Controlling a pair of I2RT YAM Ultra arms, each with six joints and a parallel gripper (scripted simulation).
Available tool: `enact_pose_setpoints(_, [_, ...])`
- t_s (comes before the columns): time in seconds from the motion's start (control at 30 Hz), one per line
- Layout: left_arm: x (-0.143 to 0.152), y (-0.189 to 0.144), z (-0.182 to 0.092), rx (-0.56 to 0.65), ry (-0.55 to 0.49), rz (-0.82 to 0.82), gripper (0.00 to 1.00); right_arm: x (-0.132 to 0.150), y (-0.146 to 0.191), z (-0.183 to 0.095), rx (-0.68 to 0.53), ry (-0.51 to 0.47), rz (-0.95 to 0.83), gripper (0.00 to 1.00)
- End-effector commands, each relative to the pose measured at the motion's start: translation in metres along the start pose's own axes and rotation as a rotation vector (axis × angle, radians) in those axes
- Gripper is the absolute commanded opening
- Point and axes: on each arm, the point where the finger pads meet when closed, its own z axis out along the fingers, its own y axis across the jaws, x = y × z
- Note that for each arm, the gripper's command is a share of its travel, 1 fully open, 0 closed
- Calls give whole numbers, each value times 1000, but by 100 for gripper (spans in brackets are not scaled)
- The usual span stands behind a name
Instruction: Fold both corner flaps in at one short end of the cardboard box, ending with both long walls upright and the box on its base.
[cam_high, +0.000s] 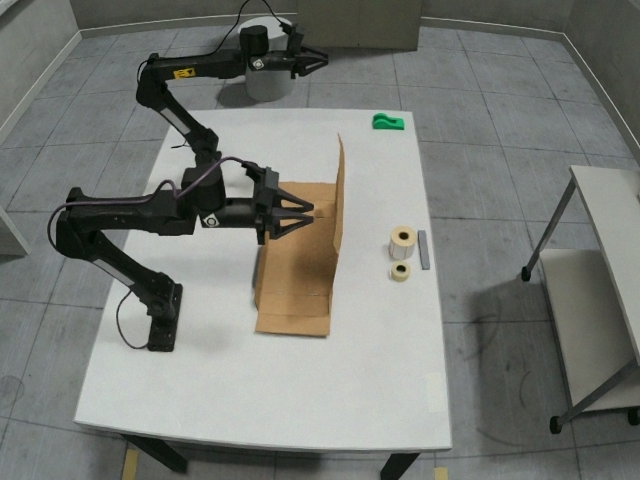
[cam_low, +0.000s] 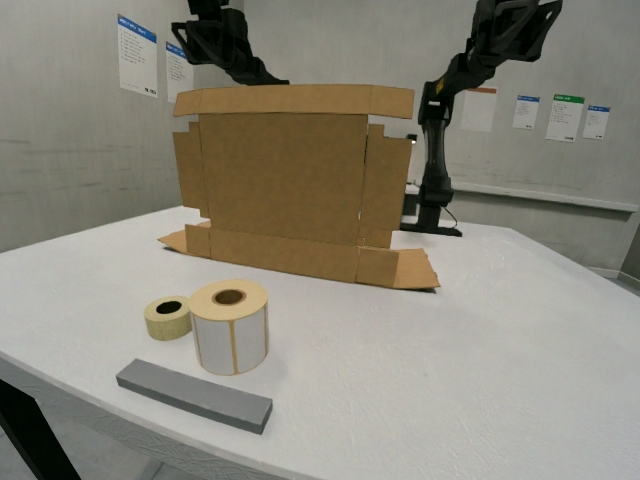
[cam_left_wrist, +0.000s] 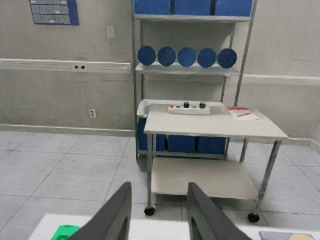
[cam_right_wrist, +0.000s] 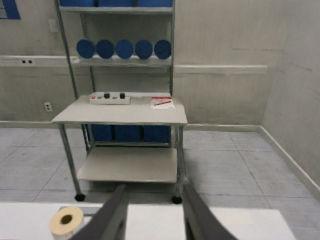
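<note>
The cardboard box (cam_high: 297, 258) rests on its base. The long wall (cam_low: 284, 262) away from the arms stands upright, with the tall lid panel (cam_low: 284, 175) raised above it. Its corner flaps (cam_low: 197, 241) (cam_low: 378, 268) stick out straight at both ends. The end panels lie low and outward, one at the near end (cam_high: 292, 324) and one at the far end (cam_high: 305, 190) in the top view. The arm-side long wall is mostly hidden; its angle is unclear. My left gripper (cam_high: 326, 58) (cam_left_wrist: 159, 191) is open and empty, high beyond the far end. My right gripper (cam_high: 312, 213) (cam_right_wrist: 155, 193) is open and empty above the box.
A label roll (cam_high: 402, 245) (cam_low: 230, 330), a small tape roll (cam_high: 402, 269) (cam_low: 168, 317) and a grey bar (cam_high: 423, 250) (cam_low: 193, 395) lie beyond the raised lid. A green tape dispenser (cam_high: 387, 122) (cam_left_wrist: 65, 232) is at the table's far corner.
</note>
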Motion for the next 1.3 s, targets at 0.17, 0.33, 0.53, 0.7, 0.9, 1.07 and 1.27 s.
enact_pose_setpoints(0.17, [-9,0,-2,2,-24,-1,30,-7,0,-2,-1,-20,-2,30])
enact_pose_setpoints(0.33, [-9,0,-2,2,-24,-1,30,-7,0,-2,-1,-20,-2,30])
enact_pose_setpoints(0.53, [-9,0,-2,2,-24,-1,30,-7,0,-2,-1,-20,-2,30])
enact_pose_setpoints(0.7, [20,-12,2,53,72,76,27,-1,9,-2,-66,-20,-30,30])
enact_pose_setpoints(0.9, [89,-59,5,252,285,287,27,25,15,-1,-201,16,-98,30])
enact_pose_setpoints(1.07, [132,-92,-1,403,399,404,27,47,10,1,-261,53,-136,30])
enact_pose_setpoints(1.27, [197,-137,-29,665,557,584,27,87,7,-1,-390,121,-205,30])
